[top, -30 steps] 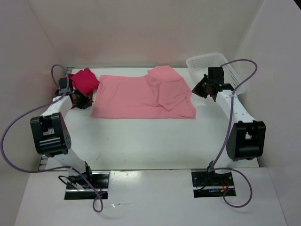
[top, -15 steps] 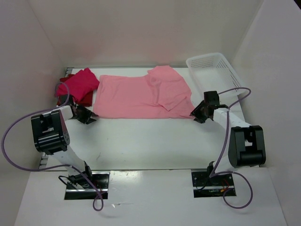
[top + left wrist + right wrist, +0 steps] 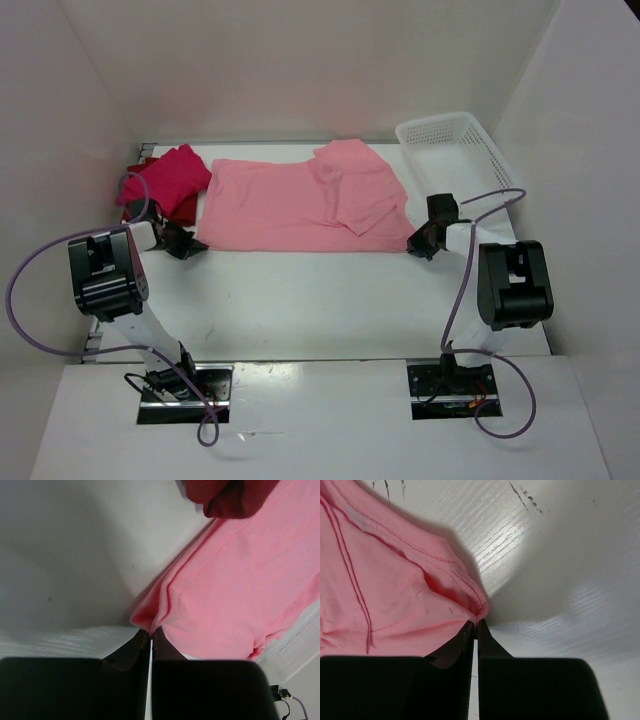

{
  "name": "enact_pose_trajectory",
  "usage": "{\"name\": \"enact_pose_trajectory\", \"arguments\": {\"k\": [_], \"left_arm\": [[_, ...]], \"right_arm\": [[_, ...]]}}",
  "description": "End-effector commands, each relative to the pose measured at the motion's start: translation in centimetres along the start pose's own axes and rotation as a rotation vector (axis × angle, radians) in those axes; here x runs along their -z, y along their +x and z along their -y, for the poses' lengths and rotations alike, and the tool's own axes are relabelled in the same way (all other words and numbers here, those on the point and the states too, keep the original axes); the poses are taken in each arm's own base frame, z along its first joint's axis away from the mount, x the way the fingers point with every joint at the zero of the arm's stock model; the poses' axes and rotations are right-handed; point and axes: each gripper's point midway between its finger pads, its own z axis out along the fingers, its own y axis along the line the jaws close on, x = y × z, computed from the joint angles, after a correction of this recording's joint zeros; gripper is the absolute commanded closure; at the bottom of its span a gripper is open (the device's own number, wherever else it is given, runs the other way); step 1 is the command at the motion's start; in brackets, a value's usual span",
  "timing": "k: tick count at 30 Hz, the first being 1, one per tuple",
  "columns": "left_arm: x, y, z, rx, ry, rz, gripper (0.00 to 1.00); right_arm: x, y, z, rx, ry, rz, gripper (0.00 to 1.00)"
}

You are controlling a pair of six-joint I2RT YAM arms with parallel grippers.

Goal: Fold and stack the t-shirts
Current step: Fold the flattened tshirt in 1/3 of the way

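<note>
A pale pink t-shirt point(image 3: 300, 205) lies spread flat across the back of the table, with one part folded over at its right. My left gripper point(image 3: 196, 246) is shut on its near left corner, and the cloth point(image 3: 240, 590) bunches at the fingertips of that gripper point(image 3: 151, 635). My right gripper point(image 3: 415, 243) is shut on the near right corner, with the hem point(image 3: 380, 595) pinched between the tips of the gripper point(image 3: 476, 625). A magenta t-shirt point(image 3: 165, 175) lies folded on a dark red t-shirt point(image 3: 186, 209) at the back left.
A white lattice basket point(image 3: 437, 118) stands at the back right, against the right wall. The dark red cloth point(image 3: 230, 497) lies just beyond the pink t-shirt's left edge. White walls close in the table on three sides.
Both arms came toward the near edge, from beside the pink t-shirt's sides to its near corners. Both grippers then closed on those corners.
</note>
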Motion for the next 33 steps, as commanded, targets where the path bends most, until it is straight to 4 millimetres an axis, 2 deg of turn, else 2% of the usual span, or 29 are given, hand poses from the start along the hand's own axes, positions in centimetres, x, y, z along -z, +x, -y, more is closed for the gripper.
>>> {"name": "enact_pose_trajectory", "arguments": {"k": [1, 2, 4, 5, 7, 8, 9, 10, 11, 12, 14, 16, 18, 20, 21, 22, 23, 25, 26, 27, 29, 30, 32, 33], "left_arm": [[0.5, -0.5, -0.3, -0.019, -0.033, 0.024, 1.0], [0.7, -0.6, -0.4, -0.035, -0.041, 0.033, 1.0], [1.4, 0.3, -1.4, -0.05, -0.071, 0.022, 1.0], [1.7, 0.3, -1.9, -0.044, -0.08, 0.02, 1.0], [2.5, 1.1, -3.9, -0.01, -0.112, 0.005, 1.0], [2.8, 1.6, -4.2, -0.002, -0.093, -0.017, 1.0], [3.0, 2.9, -5.6, 0.034, -0.109, -0.054, 1.0], [3.7, 3.1, -6.2, 0.058, -0.103, -0.06, 1.0], [4.2, 3.6, -6.7, 0.065, -0.099, -0.072, 1.0], [5.0, 4.0, -7.0, 0.074, -0.094, -0.074, 1.0], [6.5, 5.2, -8.4, 0.1, -0.098, -0.089, 1.0], [7.5, 6.4, -7.4, 0.106, -0.05, -0.125, 1.0], [9.0, 7.6, -6.3, 0.14, 0.002, -0.154, 1.0], [10.1, 8.4, -7.1, 0.168, -0.023, -0.179, 0.98], [10.5, 9.1, -7.1, 0.163, -0.017, -0.188, 0.93], [10.5, 9.6, -7.7, 0.187, -0.03, -0.205, 0.81], [10.7, 9.6, -7.3, 0.178, -0.013, -0.197, 0.71], [10.9, 9.8, -7.2, 0.179, -0.014, -0.198, 0.53], [11.1, 9.5, -7.0, 0.177, -0.012, -0.195, 0.39], [11.4, 9.1, -6.6, 0.154, -0.001, -0.18, 0.34], [11.7, 8.3, -5.7, 0.138, 0.022, -0.161, 0.33], [11.9, 7.9, -5.5, 0.122, 0.028, -0.153, 0.32], [12.0, 7.1, -4.0, 0.068, 0.074, -0.122, 0.32], [11.8, 7.3, -2.7, 0.017, 0.1, -0.128, 0.4]], "right_arm": [[0.4, -2.0, -1.0, -0.025, -0.001, 0.088, 0.96], [0.5, -1.2, 0.0, -0.033, 0.022, 0.071, 0.97], [2.0, -1.1, 0.2, -0.044, 0.01, 0.08, 0.99], [2.3, 0.1, 1.6, -0.053, 0.041, 0.057, 0.99], [4.0, 0.4, 2.0, -0.078, 0.015, 0.061, 1.0], [4.2, 1.3, 3.8, -0.114, 0.042, 0.035, 1.0], [5.5, 1.2, 3.7, -0.135, 0.005, 0.049, 1.0], [6.1, 1.7, 3.9, -0.144, -0.014, 0.03, 1.0], [6.4, 2.8, 5.4, -0.165, 0.019, 0.011, 1.0], [7.7, 2.4, 5.4, -0.181, -0.013, 0.035, 1.0], [8.9, 3.4, 6.1, -0.222, -0.009, 0.018, 1.0], [10.6, 4.0, 5.8, -0.25, -0.055, 0.006, 1.0], [11.4, 5.4, 6.7, -0.281, -0.016, -0.028, 1.0], [13.3, 5.1, 5.9, -0.3, -0.067, -0.003, 1.0], [14.0, 5.3, 6.0, -0.316, -0.068, 0.001, 0.98], [14.8, 5.1, 5.8, -0.315, -0.102, 0.022, 0.95], [15.3, 4.6, 5.4, -0.315, -0.121, 0.044, 0.78], [15.9, 4.4, 5.1, -0.306, -0.127, 0.049, 0.6], [16.1, 4.3, 5.1, -0.292, -0.128, 0.051, 0.5], [16.6, 3.9, 4.6, -0.283, -0.143, 0.061, 0.47], [17.1, 3.0, 4.2, -0.261, -0.158, 0.098, 0.45], [18.0, 2.1, 3.4, -0.252, -0.182, 0.126, 0.45], [18.2, 1.5, 2.0, -0.184, -0.219, 0.14, 0.47], [17.9, 1.7, 1.5, -0.171, -0.227, 0.134, 0.62]]}}
